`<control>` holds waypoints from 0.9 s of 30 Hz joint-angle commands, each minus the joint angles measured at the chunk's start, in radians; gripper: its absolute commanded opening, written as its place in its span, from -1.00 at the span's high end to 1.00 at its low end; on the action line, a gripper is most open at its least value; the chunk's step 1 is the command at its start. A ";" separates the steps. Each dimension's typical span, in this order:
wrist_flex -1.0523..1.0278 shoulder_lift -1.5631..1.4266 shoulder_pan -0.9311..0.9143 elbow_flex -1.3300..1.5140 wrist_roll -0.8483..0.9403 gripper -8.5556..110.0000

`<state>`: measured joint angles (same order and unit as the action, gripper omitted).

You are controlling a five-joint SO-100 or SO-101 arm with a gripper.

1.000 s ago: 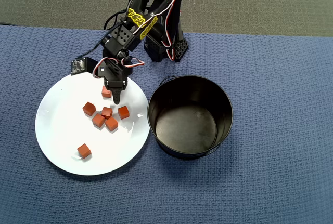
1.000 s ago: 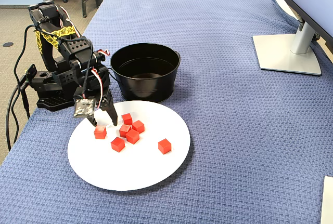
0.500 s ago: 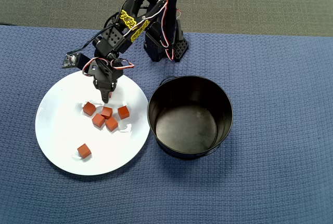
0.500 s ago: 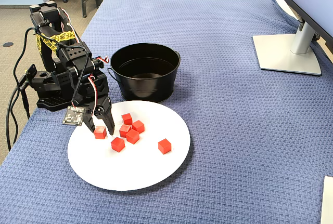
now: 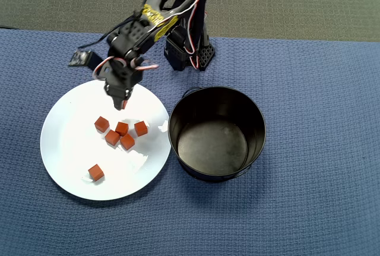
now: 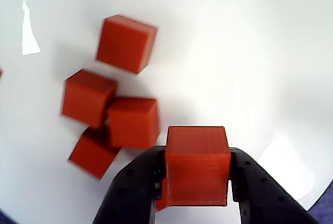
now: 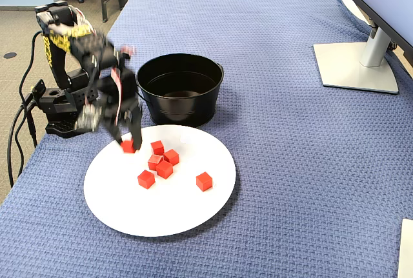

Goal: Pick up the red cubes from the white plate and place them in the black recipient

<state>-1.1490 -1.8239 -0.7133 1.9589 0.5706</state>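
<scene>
A blue woven cloth (image 7: 290,162) covers the table, a monitor stand (image 7: 358,65) at upper right. The black recipient (image 5: 217,132) sits centre, the white plate (image 5: 65,161) left with six red cubes (image 5: 122,129). The gripper (image 6: 196,182), half a second ago down on the plate, now is lifted, clamped on a seventh cube (image 6: 197,164).

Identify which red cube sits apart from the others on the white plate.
The lone red cube near the white plate's lower edge in the overhead view; five others cluster mid-plate, and a seventh is clamped in the gripper.
</scene>
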 commanded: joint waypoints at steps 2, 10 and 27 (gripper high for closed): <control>-0.156 -0.229 0.179 -0.152 -0.158 0.86; -0.244 -0.330 0.578 -0.249 -0.425 0.86; -0.155 -0.153 0.324 -0.209 -0.110 0.38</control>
<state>-1.3499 -2.0141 -0.2163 1.7856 0.3267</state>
